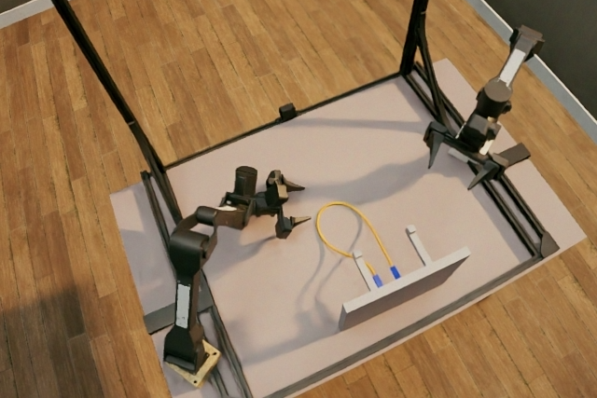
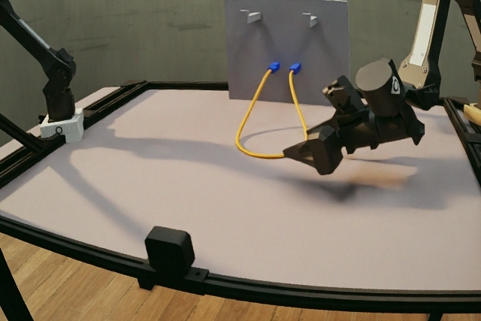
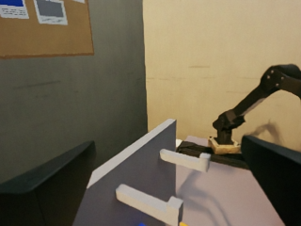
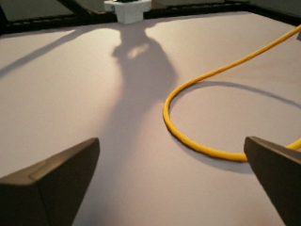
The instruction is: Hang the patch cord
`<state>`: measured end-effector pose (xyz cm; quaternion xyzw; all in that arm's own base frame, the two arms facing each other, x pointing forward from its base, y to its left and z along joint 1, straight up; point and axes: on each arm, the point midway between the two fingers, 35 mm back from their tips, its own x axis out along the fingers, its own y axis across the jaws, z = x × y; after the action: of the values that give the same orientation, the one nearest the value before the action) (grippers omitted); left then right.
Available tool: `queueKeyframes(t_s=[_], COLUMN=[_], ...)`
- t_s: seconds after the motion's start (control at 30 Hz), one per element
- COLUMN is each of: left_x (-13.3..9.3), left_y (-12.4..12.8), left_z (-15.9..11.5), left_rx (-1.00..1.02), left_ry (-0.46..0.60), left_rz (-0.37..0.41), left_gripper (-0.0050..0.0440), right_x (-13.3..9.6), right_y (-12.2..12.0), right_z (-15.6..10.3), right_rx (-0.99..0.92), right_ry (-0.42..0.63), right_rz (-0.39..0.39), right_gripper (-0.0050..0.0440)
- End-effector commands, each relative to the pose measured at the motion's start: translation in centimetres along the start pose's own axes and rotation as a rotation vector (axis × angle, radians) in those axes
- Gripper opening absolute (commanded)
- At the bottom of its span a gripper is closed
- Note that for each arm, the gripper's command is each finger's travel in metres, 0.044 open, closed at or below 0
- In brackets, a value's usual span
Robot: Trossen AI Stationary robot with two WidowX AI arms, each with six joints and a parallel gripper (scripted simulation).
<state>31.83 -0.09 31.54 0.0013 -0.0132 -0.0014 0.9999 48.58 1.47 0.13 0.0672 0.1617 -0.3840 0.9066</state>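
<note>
Cord point(image 1: 337, 202) point(image 2: 264, 155) point(image 3: 183, 224) point(image 4: 207, 151) partly hidden behind right fingers point(image 1: 299, 220) point(image 2: 301, 152)

Cord point(image 1: 337, 202) point(image 2: 264, 155) point(image 3: 183, 224) point(image 4: 212, 152) cut off in left-wrist view

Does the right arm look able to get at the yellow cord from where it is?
Probably yes. The right end effector is open near the loop of the yellow cord, with nothing visible between them.
</note>
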Motion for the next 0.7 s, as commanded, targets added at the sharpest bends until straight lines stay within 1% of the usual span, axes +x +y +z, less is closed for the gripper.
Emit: queueKeyframes(t_s=[0.0,0.07,0.13,0.2,0.33,0.53,0.6,0.63,0.67], left_x=[0.7,1.3,1.3,2.1,4.3,7.6,8.3,8.4,8.4], left_y=[-0.5,-0.9,-0.9,-1.6,-3.7,-8.1,-9.3,-10.0,-10.0], left_z=[0.5,0.2,0.2,-0.2,-1.6,-4.8,-5.6,-6.5,-6.5], left_rx=[0.001,0.008,0.008,0.013,0.031,0.080,0.095,0.107,0.107], left_ry=[0.014,0.045,0.045,0.087,0.210,0.430,0.481,0.527,0.527], left_rz=[-0.015,-0.031,-0.031,-0.051,-0.110,-0.221,-0.249,-0.264,-0.264], left_gripper=[0.0440,0.0440,0.0440,0.0440,0.0440,0.0440,0.0440,0.0440,0.0440], right_x=[-0.1,-0.2,-0.2,-0.2,-0.2,-0.2,-0.2,-0.2,-0.2], right_y=[0.3,0.3,0.3,0.3,0.3,0.3,0.3,0.3,0.3], right_z=[1.2,1.2,1.2,1.2,1.2,1.2,1.2,1.2,1.2], right_rx=[0.022,0.026,0.026,0.026,0.026,0.026,0.026,0.026,0.026], right_ry=[-0.016,-0.016,-0.016,-0.016,-0.016,-0.016,-0.016,-0.016,-0.016], right_rz=[0.006,0.008,0.008,0.008,0.008,0.008,0.008,0.008,0.008], right_gripper=[0.0440,0.0440,0.0440,0.0440,0.0440,0.0440,0.0440,0.0440,0.0440])
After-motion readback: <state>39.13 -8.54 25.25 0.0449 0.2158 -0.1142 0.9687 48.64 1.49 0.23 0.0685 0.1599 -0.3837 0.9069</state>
